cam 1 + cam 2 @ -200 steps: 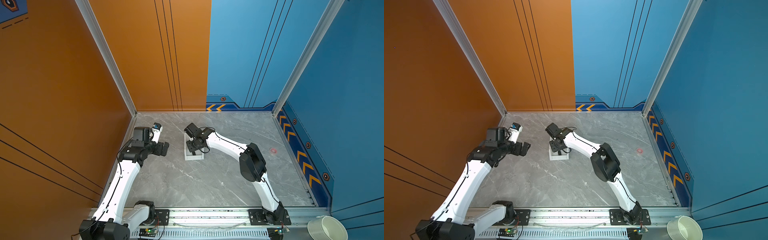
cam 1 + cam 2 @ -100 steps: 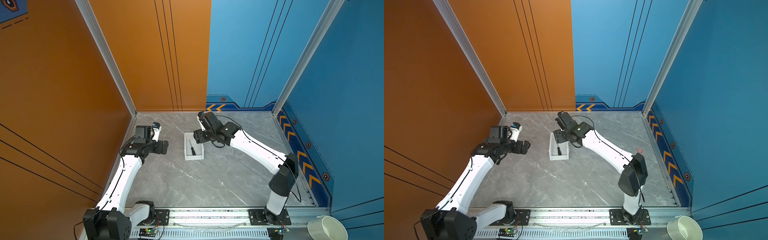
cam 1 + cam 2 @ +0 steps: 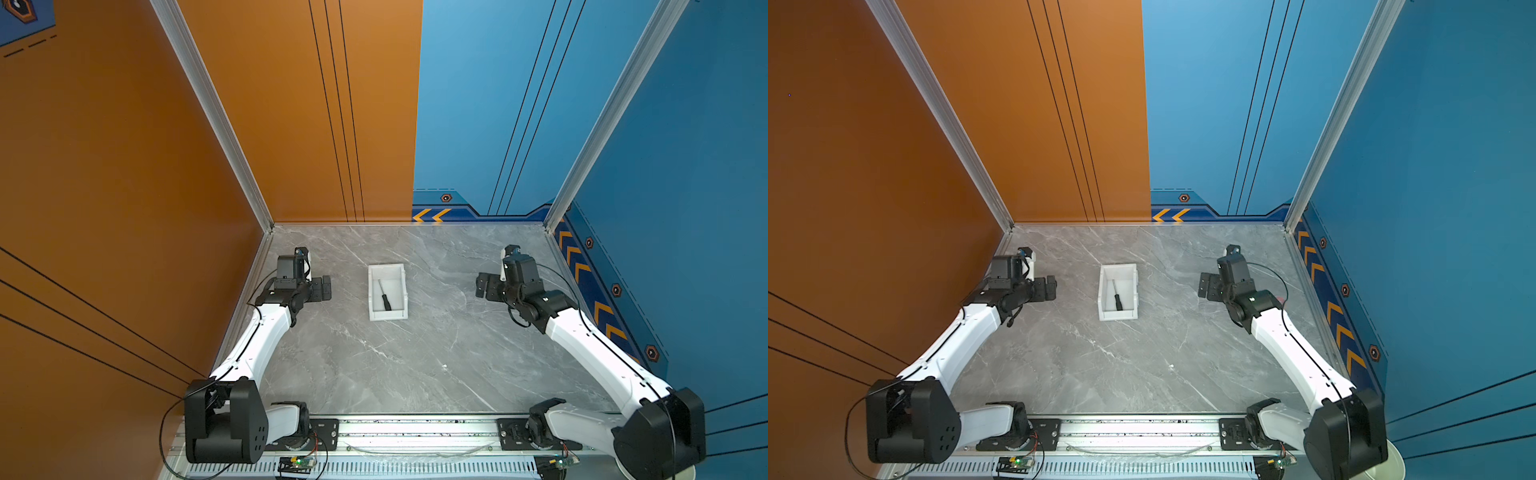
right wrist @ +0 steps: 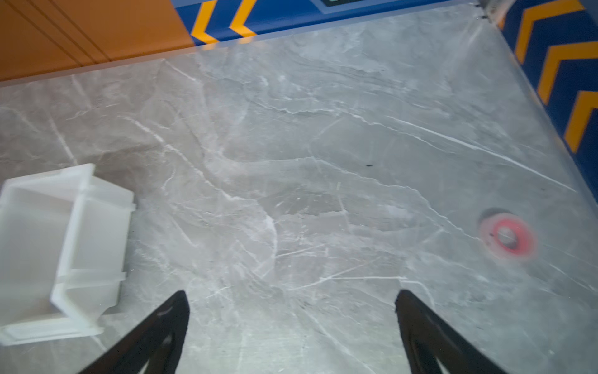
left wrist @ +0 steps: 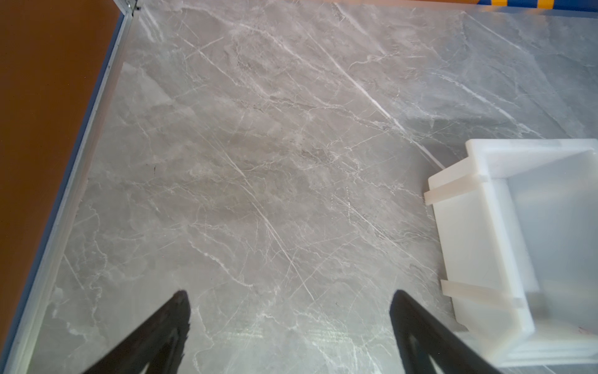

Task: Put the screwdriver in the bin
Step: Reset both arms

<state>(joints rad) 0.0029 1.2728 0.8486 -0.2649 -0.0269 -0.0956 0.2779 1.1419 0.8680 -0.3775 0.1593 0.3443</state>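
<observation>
White bin (image 3: 387, 315), black-handled screwdriver (image 3: 385, 296), grey white-veined marble tabletop (image 3: 399, 365)

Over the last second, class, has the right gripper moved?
Yes. The right gripper was over the bin; in both top views it has swung away from the bin toward the blue wall and now hangs well clear.

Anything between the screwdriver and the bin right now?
Nothing visible. The screwdriver lies inside the bin, on its floor, in both top views. The left gripper and right gripper are open and empty, each off to one side of the bin, above the table.
</observation>
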